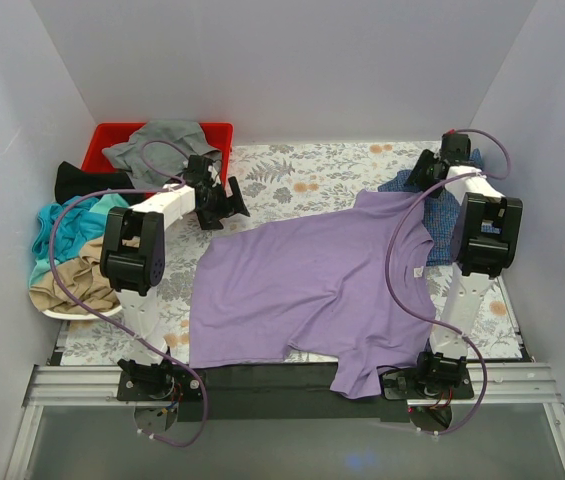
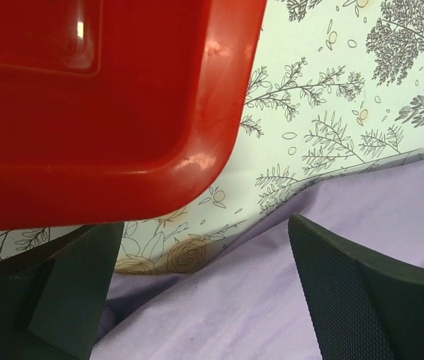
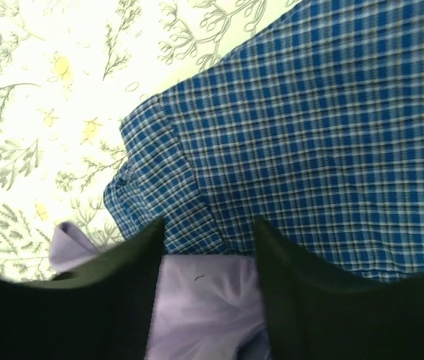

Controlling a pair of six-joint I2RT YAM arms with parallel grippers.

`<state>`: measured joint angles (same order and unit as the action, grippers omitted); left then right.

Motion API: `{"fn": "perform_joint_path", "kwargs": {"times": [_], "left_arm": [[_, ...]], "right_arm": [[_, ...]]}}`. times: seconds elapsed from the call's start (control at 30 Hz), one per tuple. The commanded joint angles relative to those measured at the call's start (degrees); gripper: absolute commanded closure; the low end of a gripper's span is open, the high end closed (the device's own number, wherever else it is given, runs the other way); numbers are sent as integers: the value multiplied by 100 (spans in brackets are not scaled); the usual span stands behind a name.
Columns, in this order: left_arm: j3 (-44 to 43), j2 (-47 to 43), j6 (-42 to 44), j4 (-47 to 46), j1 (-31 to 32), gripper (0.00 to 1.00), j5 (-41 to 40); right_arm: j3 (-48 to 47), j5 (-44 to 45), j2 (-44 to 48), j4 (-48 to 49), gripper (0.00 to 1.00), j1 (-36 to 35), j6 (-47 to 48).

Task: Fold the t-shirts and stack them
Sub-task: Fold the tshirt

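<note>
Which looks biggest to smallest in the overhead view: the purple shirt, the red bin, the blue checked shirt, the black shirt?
1. purple shirt
2. red bin, partly under the grey shirt
3 and 4. blue checked shirt and black shirt: both small and partly hidden, too close to rank.

No legible text, seemingly (wrist views mostly sharp)

Purple tee (image 1: 302,290) spread flat, ctr.

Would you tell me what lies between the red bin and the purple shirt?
A bare strip of floral cover, seen in the left wrist view.
</note>
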<state>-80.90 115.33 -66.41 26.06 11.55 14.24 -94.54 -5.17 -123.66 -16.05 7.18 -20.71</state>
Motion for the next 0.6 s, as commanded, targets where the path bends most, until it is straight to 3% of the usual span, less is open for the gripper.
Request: {"fn": "perform_joint_path", "kwargs": {"times": [0.0,0.03,0.07,0.17,0.3,0.57], "left_arm": [[-83,191,137,294,-21,9,52],[-75,200,137,303,-21,10,53],[-57,218,155,303,-21,10,61],[-31,253,155,312,-21,11,114],[-13,288,172,320,-21,12,158],[-66,262,190,329,-21,14,184]], "right_arm": [[181,-467,315,181,49,11,-135],[295,-502,359,208,54,11,-83],[322,-546,412,225,64,11,-56],[436,-564,552,226,74,11,5],[489,-625,667,252,98,11,163],[577,-1197,1158,726,99,11,656]]}}
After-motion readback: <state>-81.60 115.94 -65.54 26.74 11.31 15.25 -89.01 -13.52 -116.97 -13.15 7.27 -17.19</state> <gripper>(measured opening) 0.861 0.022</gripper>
